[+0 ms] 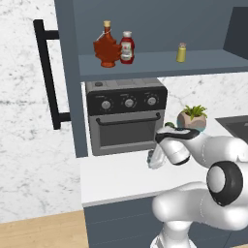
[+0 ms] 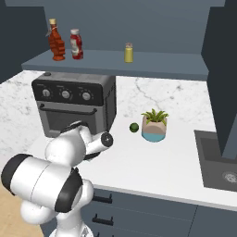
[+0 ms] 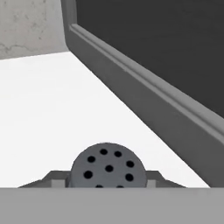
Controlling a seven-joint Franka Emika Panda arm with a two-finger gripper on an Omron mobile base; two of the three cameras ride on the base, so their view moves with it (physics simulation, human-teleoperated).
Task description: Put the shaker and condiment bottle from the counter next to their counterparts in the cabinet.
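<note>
- The shaker's [image 3: 108,165] grey holed cap is seen right between the gripper's [image 3: 107,183] fingers in the hand view, so it looks clamped on the shaker.
- That shaker [image 1: 154,158] is held low over the white counter [image 1: 111,181], just in front of the toaster oven [image 1: 127,115].
- Further right, a potted plant [image 2: 154,125] and a lime [image 2: 134,127] are spotted.
- Up on the cabinet [image 1: 145,65] shelf, the condiment bottle [image 1: 127,47] is parked near the maple-leaf bottle [image 1: 106,46], the yellow shaker [image 1: 181,52] well apart.
</note>
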